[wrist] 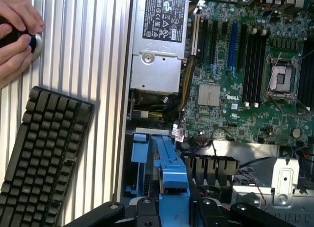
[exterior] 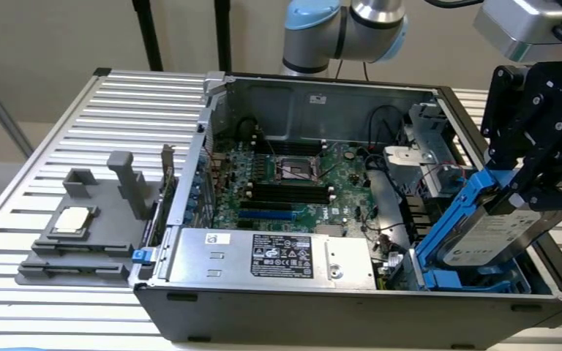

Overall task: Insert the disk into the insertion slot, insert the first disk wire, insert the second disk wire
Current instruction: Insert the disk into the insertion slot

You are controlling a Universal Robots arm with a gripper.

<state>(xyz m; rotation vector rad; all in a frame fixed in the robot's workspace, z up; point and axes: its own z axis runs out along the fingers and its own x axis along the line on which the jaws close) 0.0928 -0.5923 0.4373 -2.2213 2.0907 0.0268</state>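
My gripper point(exterior: 538, 191) is shut on the disk point(exterior: 491, 235), a silver-grey drive with a white label clipped in a blue carrier. The disk hangs tilted over the front corner of the open computer case, on the exterior view's right. Its lower end dips into the insertion slot point(exterior: 476, 281), a dark bay with blue rails. In the wrist view the blue carrier point(wrist: 170, 170) runs out from between my fingers point(wrist: 147, 210) toward the slot's blue rails point(wrist: 139, 141). Thin red and black cables point(exterior: 445, 175) lie by the cage; I cannot tell which are the disk wires.
A silver power-supply box point(exterior: 271, 256) fills the case's front, with the motherboard point(exterior: 296, 179) behind it and a grey cage with a silver bracket point(exterior: 427, 135) at the back. A grey fixture point(exterior: 76, 230) sits on the slatted table. A keyboard point(wrist: 41, 158) and a person's hands point(wrist: 14, 35) are beside the case.
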